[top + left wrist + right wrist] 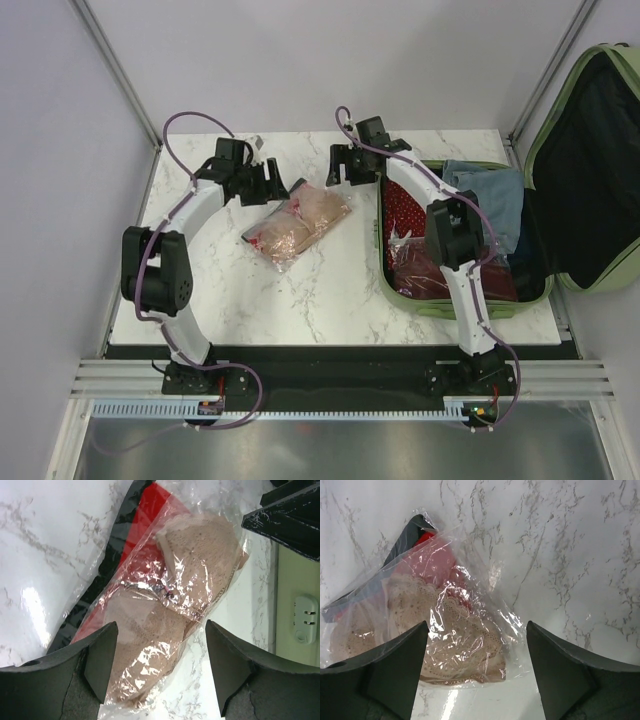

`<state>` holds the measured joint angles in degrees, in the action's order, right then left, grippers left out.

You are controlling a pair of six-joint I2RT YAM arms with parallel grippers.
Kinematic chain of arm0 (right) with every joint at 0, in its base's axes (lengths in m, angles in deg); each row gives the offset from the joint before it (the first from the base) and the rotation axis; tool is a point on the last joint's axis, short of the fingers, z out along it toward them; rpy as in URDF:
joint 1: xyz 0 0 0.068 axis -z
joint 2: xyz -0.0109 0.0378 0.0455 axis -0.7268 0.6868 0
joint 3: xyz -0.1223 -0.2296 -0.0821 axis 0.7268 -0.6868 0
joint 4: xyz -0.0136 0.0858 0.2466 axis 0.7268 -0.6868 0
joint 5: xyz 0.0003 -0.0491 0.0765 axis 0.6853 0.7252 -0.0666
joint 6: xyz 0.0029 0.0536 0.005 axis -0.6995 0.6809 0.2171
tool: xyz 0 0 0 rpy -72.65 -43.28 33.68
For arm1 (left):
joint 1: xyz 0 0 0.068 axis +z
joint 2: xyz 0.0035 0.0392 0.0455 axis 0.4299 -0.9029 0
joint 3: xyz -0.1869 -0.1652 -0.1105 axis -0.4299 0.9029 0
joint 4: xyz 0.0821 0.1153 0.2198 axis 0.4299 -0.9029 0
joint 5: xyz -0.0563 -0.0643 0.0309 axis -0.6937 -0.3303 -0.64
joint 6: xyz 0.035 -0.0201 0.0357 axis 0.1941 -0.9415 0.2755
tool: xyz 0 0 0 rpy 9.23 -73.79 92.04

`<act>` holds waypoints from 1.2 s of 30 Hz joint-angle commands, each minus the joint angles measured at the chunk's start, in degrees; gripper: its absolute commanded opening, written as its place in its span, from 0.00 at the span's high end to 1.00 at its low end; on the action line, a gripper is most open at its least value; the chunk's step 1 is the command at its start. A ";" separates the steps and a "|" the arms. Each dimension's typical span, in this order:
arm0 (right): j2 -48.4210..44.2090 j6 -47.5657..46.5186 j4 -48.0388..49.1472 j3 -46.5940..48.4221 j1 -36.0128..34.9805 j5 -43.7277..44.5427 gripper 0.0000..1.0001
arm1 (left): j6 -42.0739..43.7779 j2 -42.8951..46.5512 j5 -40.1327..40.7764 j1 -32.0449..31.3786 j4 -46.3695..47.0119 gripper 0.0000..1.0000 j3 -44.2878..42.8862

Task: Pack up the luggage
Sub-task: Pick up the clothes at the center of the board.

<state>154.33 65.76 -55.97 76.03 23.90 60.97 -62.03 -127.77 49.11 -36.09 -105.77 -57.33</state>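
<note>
Both your left gripper (264, 181) and right gripper (341, 166) stand spread over the bagged garment (297, 225), the open luggage (425, 304) at its three o'clock.

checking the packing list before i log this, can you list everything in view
luggage: one, sage green with black lining, open at the table's right side
blue garment: one, blue, inside the luggage
red items: count unclear, red and dark red, inside the luggage, partly hidden
plastic bag: one, clear, holding beige lace and a red-black card, on the table's middle
table: one, white marble
left gripper: one, black, open above the plastic bag
right gripper: one, black, open above the plastic bag
</note>
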 commanded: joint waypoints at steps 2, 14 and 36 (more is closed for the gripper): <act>3.16 -3.61 2.07 5.59 -0.48 0.56 0.13 | -6.40 4.75 5.46 0.00 -5.71 0.22 2.37; 7.48 -3.61 1.90 6.23 -1.80 -6.37 0.34 | -8.95 10.65 8.54 0.00 -9.40 0.21 10.29; -16.42 2.80 2.60 -9.60 -4.44 -0.59 0.74 | -7.28 7.84 7.75 3.69 -9.32 0.21 3.79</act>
<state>143.32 65.92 -54.75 67.76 19.81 58.19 -69.79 -118.90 56.93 -33.62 -115.73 -50.29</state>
